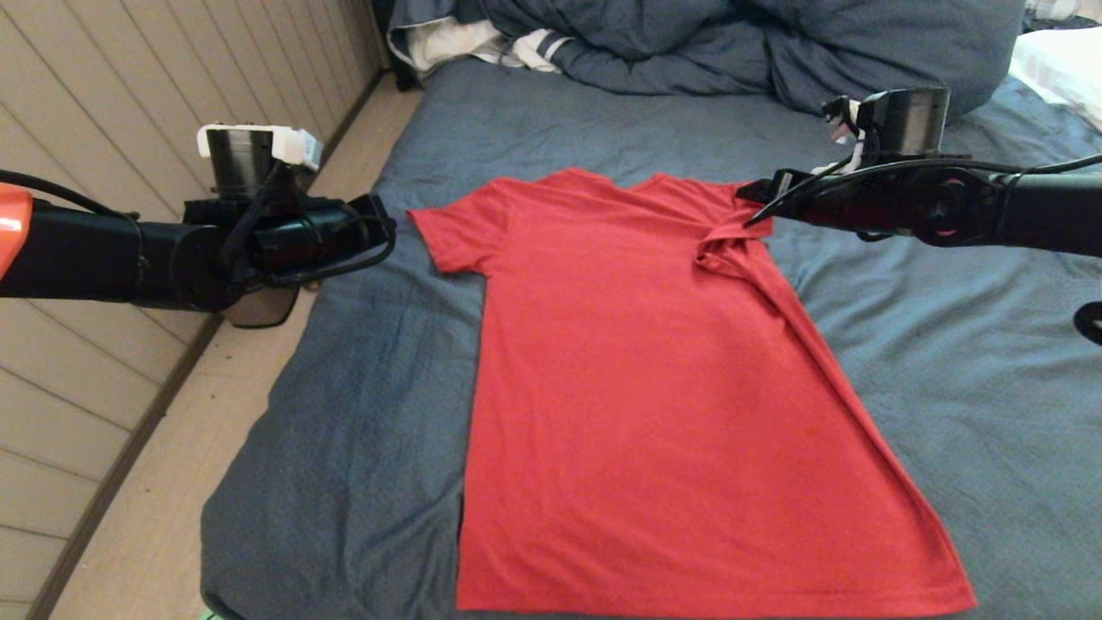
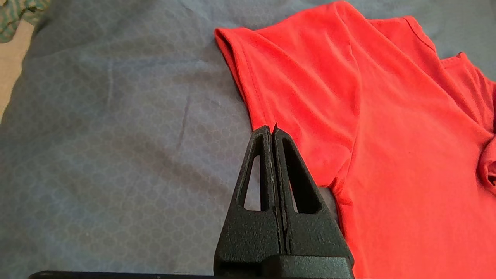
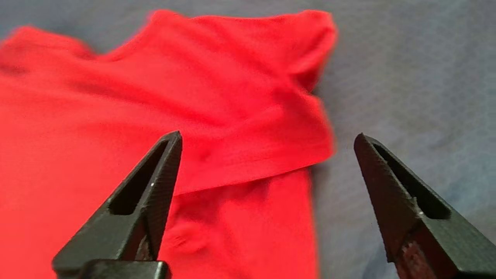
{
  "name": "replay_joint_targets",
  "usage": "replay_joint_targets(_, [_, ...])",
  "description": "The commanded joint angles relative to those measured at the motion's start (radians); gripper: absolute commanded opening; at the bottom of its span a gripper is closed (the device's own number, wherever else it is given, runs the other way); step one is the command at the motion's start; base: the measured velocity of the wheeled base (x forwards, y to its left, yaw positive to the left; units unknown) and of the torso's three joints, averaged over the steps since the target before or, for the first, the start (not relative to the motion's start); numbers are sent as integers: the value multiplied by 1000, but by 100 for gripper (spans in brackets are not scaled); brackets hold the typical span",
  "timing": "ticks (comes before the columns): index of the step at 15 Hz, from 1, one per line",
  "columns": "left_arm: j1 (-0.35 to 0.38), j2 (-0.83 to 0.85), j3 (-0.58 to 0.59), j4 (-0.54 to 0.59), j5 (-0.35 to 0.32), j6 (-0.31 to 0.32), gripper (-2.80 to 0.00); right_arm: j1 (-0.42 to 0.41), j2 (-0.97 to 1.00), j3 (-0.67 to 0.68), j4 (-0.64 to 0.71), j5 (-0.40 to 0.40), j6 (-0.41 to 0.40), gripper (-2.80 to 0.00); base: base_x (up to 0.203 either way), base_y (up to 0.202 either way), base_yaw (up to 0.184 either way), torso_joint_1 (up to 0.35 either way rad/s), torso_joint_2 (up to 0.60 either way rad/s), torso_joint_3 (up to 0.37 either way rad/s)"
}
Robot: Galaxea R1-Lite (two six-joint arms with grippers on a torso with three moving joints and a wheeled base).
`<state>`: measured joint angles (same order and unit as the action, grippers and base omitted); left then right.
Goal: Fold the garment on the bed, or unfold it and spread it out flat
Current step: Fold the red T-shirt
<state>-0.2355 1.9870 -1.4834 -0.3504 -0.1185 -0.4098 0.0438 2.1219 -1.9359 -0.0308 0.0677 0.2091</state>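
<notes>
The garment [image 1: 637,379] is a red T-shirt lying plain side up on the bed [image 1: 370,413], collar far and hem near. One sleeve [image 1: 456,232] lies spread out to the left. The other sleeve [image 1: 732,245] is folded in over the body. My left gripper [image 1: 386,228] hovers just left of the spread sleeve; its tips [image 2: 271,130] are shut with nothing between them. My right gripper [image 1: 747,207] hangs over the folded sleeve. Its jaws [image 3: 267,135] stand wide open above the sleeve's hem [image 3: 252,170], holding nothing.
A bunched dark-blue duvet [image 1: 732,43] and a white striped cloth [image 1: 482,43] lie at the head of the bed. A panelled wall [image 1: 112,103] and a strip of floor [image 1: 198,448] run along the bed's left edge. Bare sheet [image 1: 973,362] lies right of the shirt.
</notes>
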Motion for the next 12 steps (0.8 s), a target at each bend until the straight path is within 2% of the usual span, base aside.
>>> replay_joint_targets(1, [0, -8, 24, -36, 2, 0, -280, -12, 85, -16, -25, -2, 0, 0, 0, 0, 0, 0, 0, 0])
replay_joint_targets(4, [1, -13, 61, -68, 2, 0, -280, -13, 147, -18, -120, -15, -5, 0, 0, 0, 0, 0, 0, 0])
replay_joint_targets(8, [1, -10, 60, -68, 3, 0, -280, -10, 151, -18, -118, -9, -1, 0, 0, 0, 0, 0, 0, 0])
replay_joint_targets(9, [1, -7, 59, -68, 2, -1, -280, -7, 150, -18, -115, -14, 4, -280, 0, 0, 0, 0, 0, 0])
replay_joint_targets(12, [1, 0, 53, -68, 2, 0, -280, -1, 134, -18, -118, -14, 33, -280, 0, 0, 0, 0, 0, 0])
